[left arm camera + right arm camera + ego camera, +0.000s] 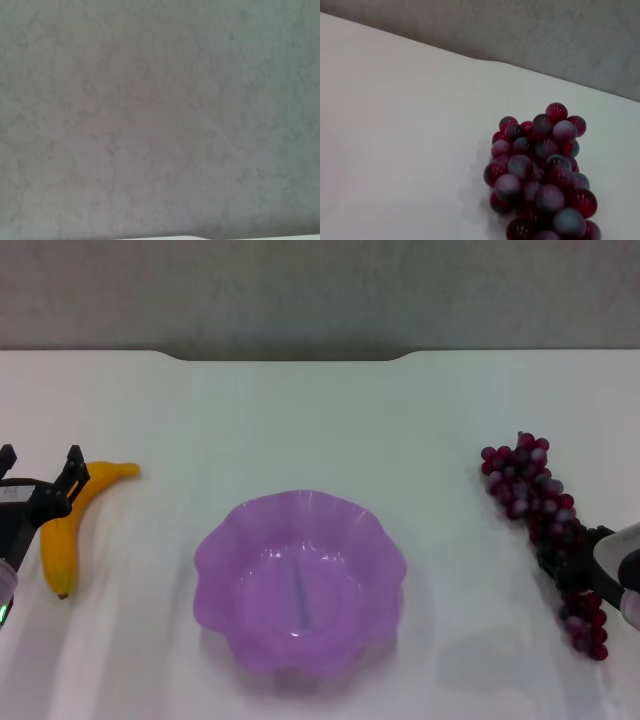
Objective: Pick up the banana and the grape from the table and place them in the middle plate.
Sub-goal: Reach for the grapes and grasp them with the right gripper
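The left gripper (40, 480) hung open well above the table beside the curved yellow banana (62, 530) at nine o'clock of the translucent purple scalloped plate (230, 540); the right gripper (572, 562) sat on the dark red grape bunch (535, 495) at three o'clock, its grip unreadable; each wanted a firm mid-body pinch before lifting

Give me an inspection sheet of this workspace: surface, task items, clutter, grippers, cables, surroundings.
Surface: plain white tabletop with a notched far edge.
Task items: curved yellow banana lying on the robot's left; long bunch of dark red-purple grapes lying on its right; translucent purple scalloped plate between them, nothing in it.
Clutter: nothing seen.
Grippers: left gripper held well above the table beside the banana, black fingers apart; right gripper down on the middle of the grape bunch, closure not discernible.
Cables: nothing seen.
Surroundings: grey mottled wall behind the table.
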